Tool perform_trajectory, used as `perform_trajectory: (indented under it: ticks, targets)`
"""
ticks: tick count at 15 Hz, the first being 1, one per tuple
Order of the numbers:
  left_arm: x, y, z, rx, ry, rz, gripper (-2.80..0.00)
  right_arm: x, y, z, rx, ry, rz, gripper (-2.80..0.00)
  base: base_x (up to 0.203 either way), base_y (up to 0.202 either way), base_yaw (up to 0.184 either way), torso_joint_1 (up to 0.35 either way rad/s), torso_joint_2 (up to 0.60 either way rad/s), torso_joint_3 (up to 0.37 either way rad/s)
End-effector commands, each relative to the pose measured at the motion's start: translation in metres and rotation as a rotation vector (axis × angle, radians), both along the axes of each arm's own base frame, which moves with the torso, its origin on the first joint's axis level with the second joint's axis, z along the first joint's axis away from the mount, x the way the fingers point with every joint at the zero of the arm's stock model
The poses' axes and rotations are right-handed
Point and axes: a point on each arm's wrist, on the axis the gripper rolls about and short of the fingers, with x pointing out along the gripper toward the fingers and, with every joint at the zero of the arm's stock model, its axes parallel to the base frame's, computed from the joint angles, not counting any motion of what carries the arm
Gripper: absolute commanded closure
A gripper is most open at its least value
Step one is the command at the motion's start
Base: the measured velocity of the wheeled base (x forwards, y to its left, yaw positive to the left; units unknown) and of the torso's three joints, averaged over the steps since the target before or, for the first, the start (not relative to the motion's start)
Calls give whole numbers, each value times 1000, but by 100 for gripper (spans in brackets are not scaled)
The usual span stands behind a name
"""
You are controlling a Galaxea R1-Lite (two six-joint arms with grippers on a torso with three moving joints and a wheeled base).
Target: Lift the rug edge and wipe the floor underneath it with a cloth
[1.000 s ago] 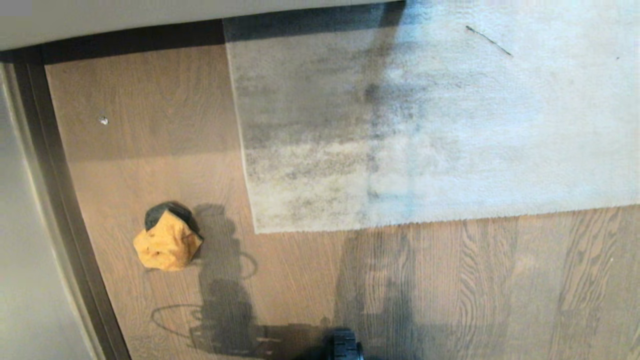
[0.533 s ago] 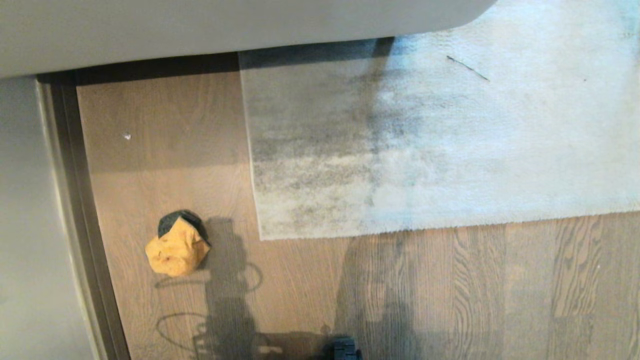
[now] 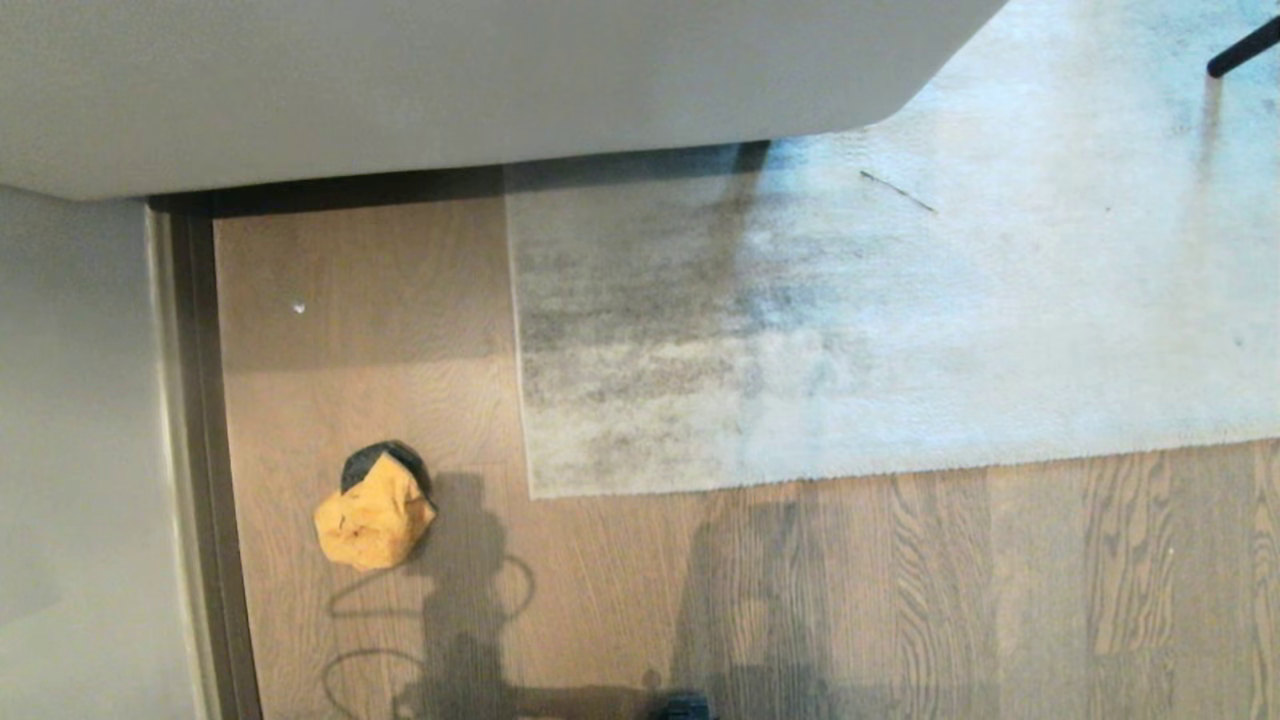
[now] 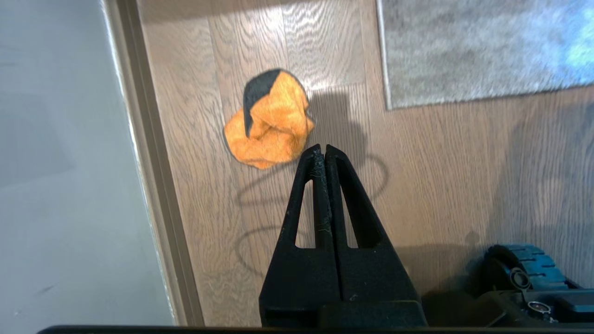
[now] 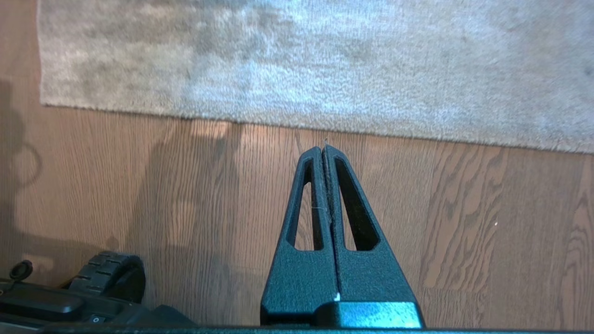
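The grey mottled rug (image 3: 850, 330) lies flat on the brown wood floor (image 3: 900, 600), its near rug edge (image 3: 880, 468) straight and its square corner (image 3: 533, 492) at centre. A crumpled orange cloth (image 3: 376, 512) with a black flap rests on the floor left of that corner. In the left wrist view my left gripper (image 4: 321, 147) hangs shut and empty above the floor, close to the cloth (image 4: 269, 120). In the right wrist view my right gripper (image 5: 323, 147) is shut and empty over bare planks just short of the rug edge (image 5: 297, 121). Neither gripper shows in the head view.
A pale wall and dark skirting strip (image 3: 205, 450) run down the left side. A large pale grey furniture edge (image 3: 450, 90) overhangs the top, covering the rug's far end. A thin black leg (image 3: 1240, 50) stands at the top right. My base wheel (image 4: 524, 269) sits near the floor.
The whole head view has shifted: the camera has tilted up, so rug, cloth and floor sit lower and the grey furniture fills more of the top. Nothing on the floor has moved.
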Motion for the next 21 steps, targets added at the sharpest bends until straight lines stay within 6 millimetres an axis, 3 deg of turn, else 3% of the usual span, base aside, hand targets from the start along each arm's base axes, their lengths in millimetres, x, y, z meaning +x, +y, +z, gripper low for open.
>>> perform_trajectory:
  ticks: [1,21]
  targets:
    - [0,0,0,2,-1,0,0,0,0,0,-1,0,1,0,0,0,0,2,2,202]
    - [0,0,0,-2,-3,0,0,0,0,0,-1,0,1,0,0,0,0,2,2,203]
